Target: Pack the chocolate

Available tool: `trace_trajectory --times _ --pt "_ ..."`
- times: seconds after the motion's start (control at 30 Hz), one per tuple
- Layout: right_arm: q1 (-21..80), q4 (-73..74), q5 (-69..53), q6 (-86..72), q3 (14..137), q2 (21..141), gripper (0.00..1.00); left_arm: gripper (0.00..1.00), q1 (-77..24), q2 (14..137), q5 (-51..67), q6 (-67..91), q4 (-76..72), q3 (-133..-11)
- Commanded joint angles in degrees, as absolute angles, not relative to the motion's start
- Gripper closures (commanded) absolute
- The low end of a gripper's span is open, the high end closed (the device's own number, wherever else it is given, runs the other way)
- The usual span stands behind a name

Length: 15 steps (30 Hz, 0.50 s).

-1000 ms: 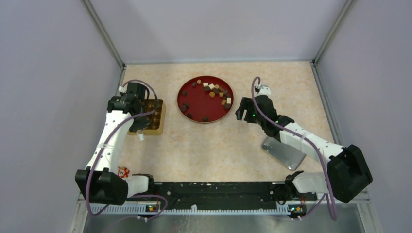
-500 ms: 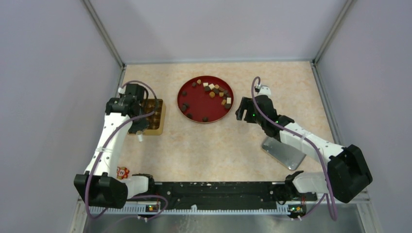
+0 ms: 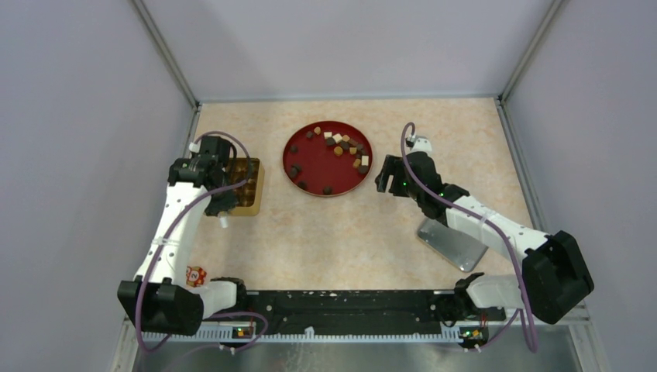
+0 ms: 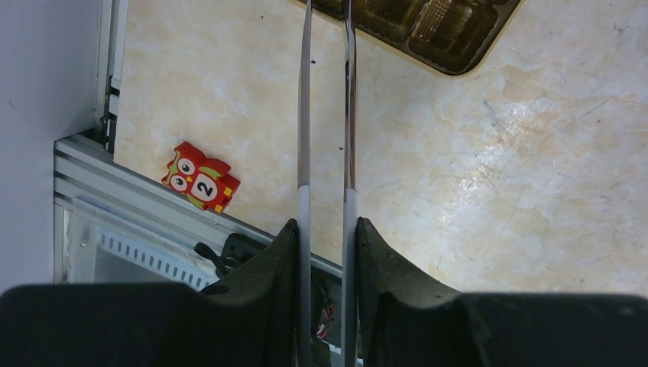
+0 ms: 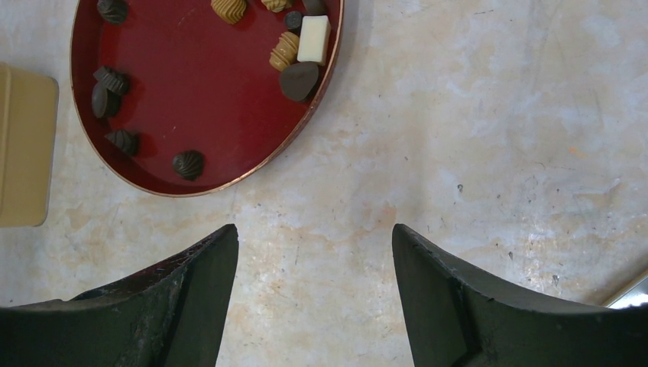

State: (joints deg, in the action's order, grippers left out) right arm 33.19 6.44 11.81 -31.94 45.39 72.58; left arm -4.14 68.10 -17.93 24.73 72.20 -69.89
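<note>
Gold tray [image 4: 451, 38] beneath tweezers [image 4: 350, 115]; left pincer [image 4: 327, 233] clamped on them, right pincer [image 5: 313, 252] gaping beside red plate [image 5: 191, 92] of chocolate [image 5: 298, 80]. I'd hold tips vertical, centre over one cell, lower slowly.

Red owl block [image 4: 200, 177] near-left; silvery lid [image 3: 453, 246] right.

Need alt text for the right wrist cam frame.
The open black two-finger right gripper hovers over a beige marbled table, just short of a round red tray holding small dark brown, caramel-tan and cream-white chocolate pieces. A pale yellow box shows at the left edge.
</note>
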Motion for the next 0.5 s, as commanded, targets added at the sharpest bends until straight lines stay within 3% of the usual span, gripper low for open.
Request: trace_trajectory --times 0.0,0.23,0.47 --pt "32.59 4.89 11.35 -31.52 45.53 72.10 0.28 0.84 -3.78 67.54 -18.17 24.04 70.63 -69.80" --pt "32.61 4.72 11.09 -31.55 45.62 72.26 0.28 0.68 -3.78 67.63 -18.41 23.66 70.53 -70.57" --pt "32.61 4.58 11.25 -31.28 45.62 72.31 0.28 0.67 -3.78 67.53 -19.11 23.82 70.72 -70.67"
